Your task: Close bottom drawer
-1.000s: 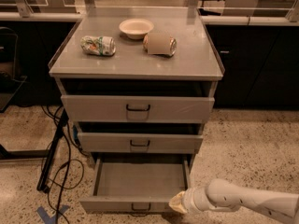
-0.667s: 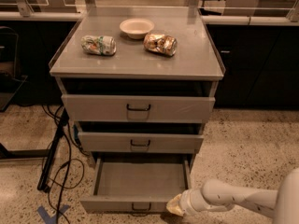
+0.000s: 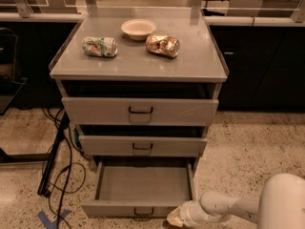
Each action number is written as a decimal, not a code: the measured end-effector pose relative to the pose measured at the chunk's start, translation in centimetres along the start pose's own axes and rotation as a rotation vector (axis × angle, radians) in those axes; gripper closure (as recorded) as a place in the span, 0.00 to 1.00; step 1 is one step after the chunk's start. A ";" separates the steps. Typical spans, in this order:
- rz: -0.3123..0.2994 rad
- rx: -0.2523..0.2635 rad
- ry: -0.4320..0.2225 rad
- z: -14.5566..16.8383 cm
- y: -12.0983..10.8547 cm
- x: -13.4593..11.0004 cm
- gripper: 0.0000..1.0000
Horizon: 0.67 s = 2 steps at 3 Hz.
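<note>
The bottom drawer (image 3: 143,185) of the grey metal cabinet is pulled far out and is empty inside. Its low front panel (image 3: 128,209) with a small dark wire handle (image 3: 143,212) sits at the bottom edge of the view. My gripper (image 3: 175,217) is at the right end of that front panel, low near the floor, at the end of my white arm (image 3: 228,207), which comes in from the lower right. The middle drawer (image 3: 142,146) and the top drawer (image 3: 139,110) stand slightly out.
On the cabinet top (image 3: 138,66) lie a crushed green can (image 3: 99,46), a white bowl (image 3: 138,28) and a crushed brown can (image 3: 163,45). Black cables (image 3: 62,175) and blue tape (image 3: 50,219) lie on the speckled floor at left. Dark counters stand behind.
The arm has shifted a little closer to the camera, its white upper link now filling the lower right corner. The gripper stays at the drawer front's right end. The drawer looks equally open.
</note>
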State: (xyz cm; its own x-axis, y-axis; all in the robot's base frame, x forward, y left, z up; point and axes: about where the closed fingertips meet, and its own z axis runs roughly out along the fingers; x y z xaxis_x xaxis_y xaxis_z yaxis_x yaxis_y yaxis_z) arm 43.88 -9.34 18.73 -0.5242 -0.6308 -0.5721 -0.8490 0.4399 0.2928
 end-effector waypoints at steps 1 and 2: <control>0.003 -0.002 -0.001 0.2 0.0 0.2 0.73; 0.003 -0.002 -0.001 0.2 0.0 0.2 0.49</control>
State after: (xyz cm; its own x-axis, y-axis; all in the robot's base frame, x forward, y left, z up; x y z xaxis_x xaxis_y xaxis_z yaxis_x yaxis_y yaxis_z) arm 43.78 -9.25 18.46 -0.5270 -0.6288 -0.5717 -0.8473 0.4408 0.2963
